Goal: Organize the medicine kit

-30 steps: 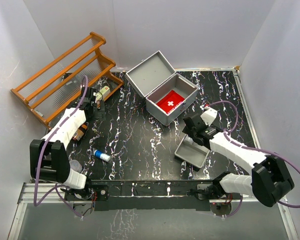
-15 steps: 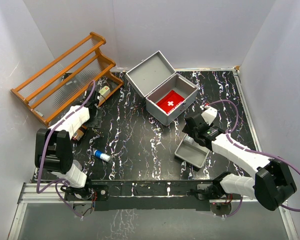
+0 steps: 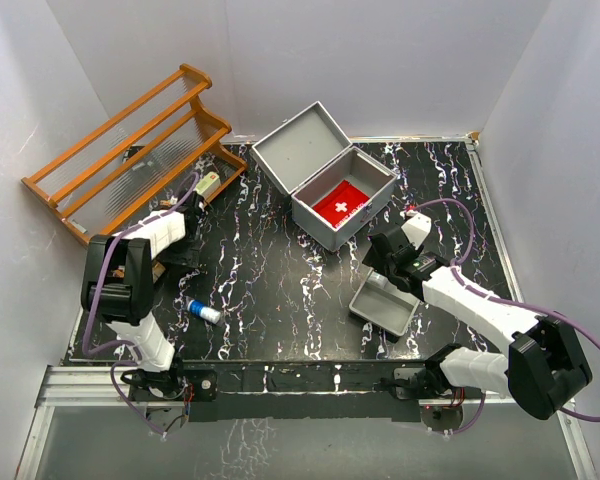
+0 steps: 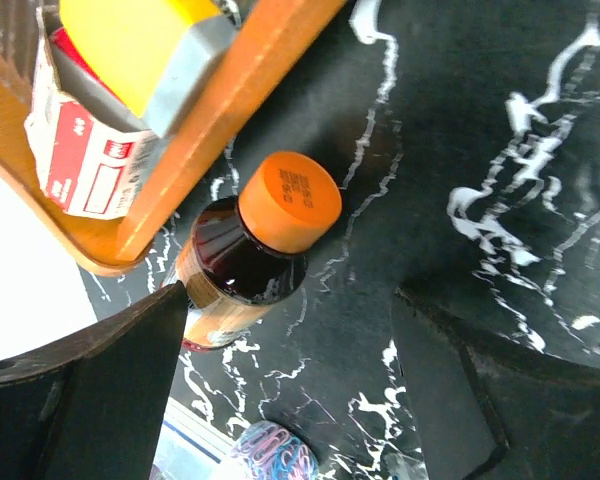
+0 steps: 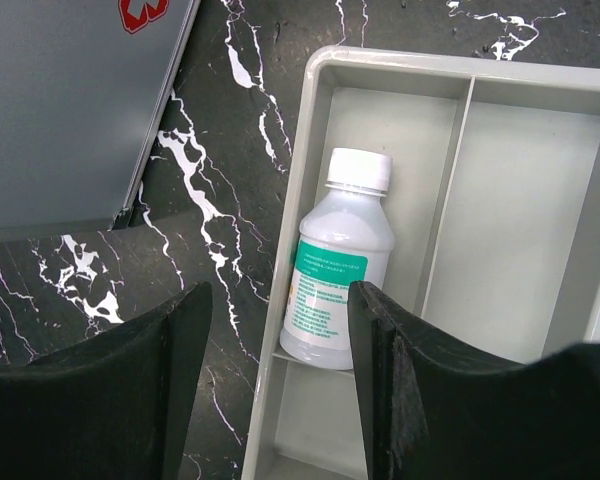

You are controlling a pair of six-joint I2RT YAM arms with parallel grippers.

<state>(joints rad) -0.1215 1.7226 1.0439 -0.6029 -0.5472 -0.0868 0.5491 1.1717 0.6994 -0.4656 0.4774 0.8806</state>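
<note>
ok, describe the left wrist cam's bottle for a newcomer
Find the wooden rack on the table's left. By its near end sits a dark amber bottle; its orange cap distinguishes it from the white-capped bottle in the grey tray.

Black marbled table (image 3: 270, 290), medicine kit (image 3: 316, 222), grey tray (image 3: 392, 314), wooden rack (image 3: 110, 150), brown bottle (image 4: 242, 258)

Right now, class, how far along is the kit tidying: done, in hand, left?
Done: medicine kit open, red pouch inside; white bottle lies in tray. In hand: nothing gripped; open left gripper over orange-capped bottle, open right gripper over tray. Left: both bottles, blue-capped tube outside.
</note>
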